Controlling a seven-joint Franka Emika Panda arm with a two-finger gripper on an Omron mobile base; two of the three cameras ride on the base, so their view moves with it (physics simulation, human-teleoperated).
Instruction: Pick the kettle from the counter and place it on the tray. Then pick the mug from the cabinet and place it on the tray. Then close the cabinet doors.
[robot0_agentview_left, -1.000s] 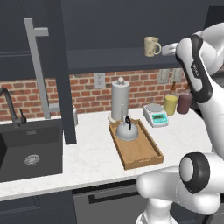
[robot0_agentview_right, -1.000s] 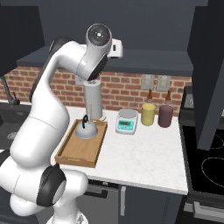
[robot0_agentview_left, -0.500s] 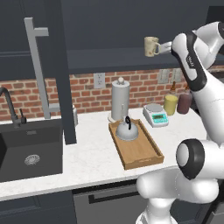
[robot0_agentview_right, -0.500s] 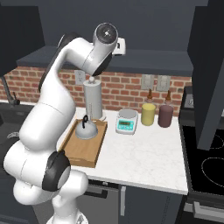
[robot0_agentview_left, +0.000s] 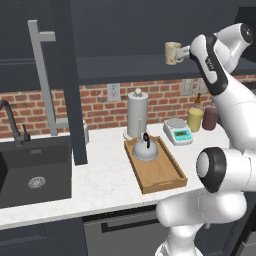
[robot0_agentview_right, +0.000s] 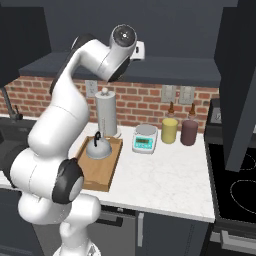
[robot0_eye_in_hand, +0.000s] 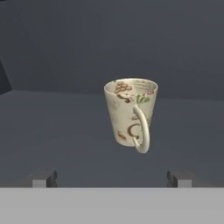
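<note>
- Since a second ago the arm has swung its wrist up and in toward the cabinet shelf (robot0_agentview_left: 125, 67), so the jaws (robot0_eye_in_hand: 112, 178) now face the mug (robot0_eye_in_hand: 130, 114) head-on.
- The jaws stand wide apart with nothing between them, and the mug stands well clear of the tips.
- The mug stands upright on the dark shelf, its loop handle turned toward the hand.
- The kettle (robot0_agentview_left: 146, 149) already sits at the far end of the tray (robot0_agentview_left: 165, 175) on the desk (robot0_agentview_left: 100, 185), so the mug is probably the next thing to fetch.
- The mug looks stiff, light, glazed and likely slippery and breakable, and it tapers downward; a grip across the body near the rim, beside the handle, seems safest.
</note>
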